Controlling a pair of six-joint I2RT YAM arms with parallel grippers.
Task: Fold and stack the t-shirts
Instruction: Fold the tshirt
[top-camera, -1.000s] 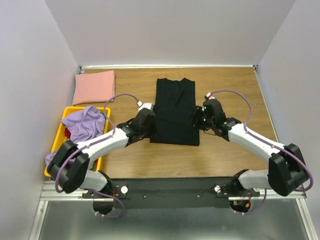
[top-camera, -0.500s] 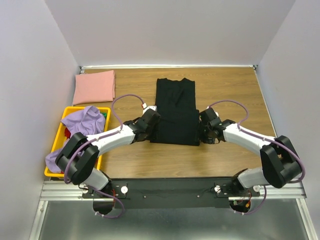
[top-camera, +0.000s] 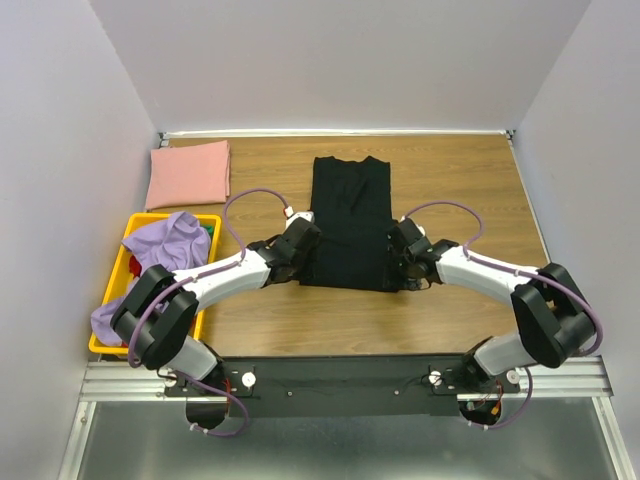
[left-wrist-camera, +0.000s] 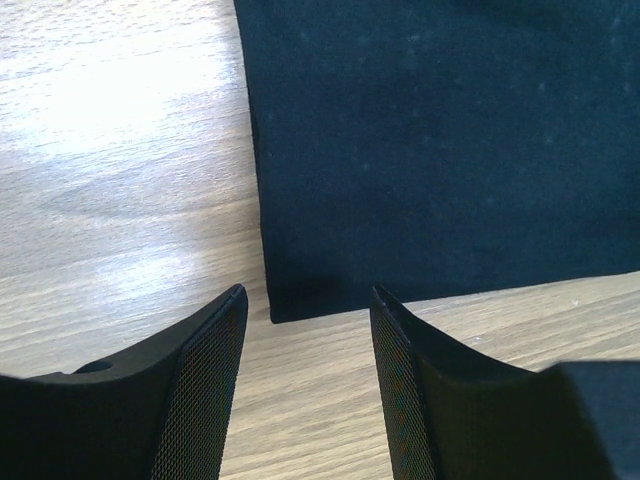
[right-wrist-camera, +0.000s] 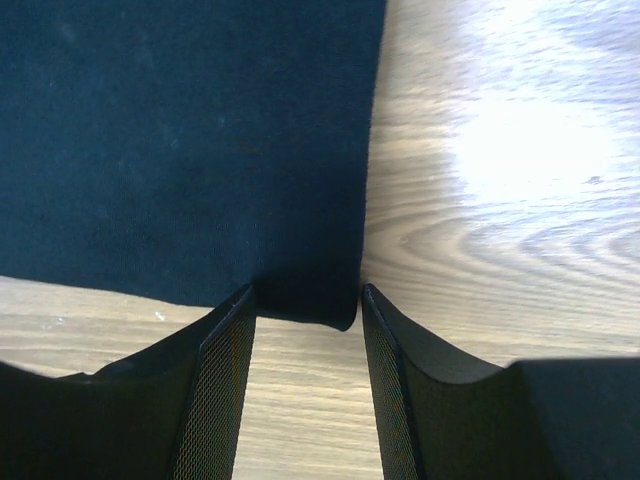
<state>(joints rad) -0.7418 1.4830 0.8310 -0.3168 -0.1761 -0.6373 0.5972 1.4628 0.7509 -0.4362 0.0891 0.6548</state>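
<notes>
The black t-shirt (top-camera: 350, 222) lies flat on the table as a long folded strip. My left gripper (top-camera: 300, 243) is open low at its near left corner; in the left wrist view the corner (left-wrist-camera: 285, 305) lies just ahead of my open gripper (left-wrist-camera: 308, 300). My right gripper (top-camera: 402, 252) is open at the near right corner; in the right wrist view that corner (right-wrist-camera: 320, 305) lies between the fingertips of my gripper (right-wrist-camera: 305, 292). The pink t-shirt (top-camera: 189, 172) lies folded at the far left. The lavender t-shirt (top-camera: 160, 250) is bunched in the yellow crate (top-camera: 132, 228).
The yellow crate stands at the table's left edge beside my left arm. White walls close in the table on three sides. Purple cables loop over both arms.
The right arm has dropped and moved in toward the near right corner of the black t-shirt. The right gripper now brackets the near right corner.
</notes>
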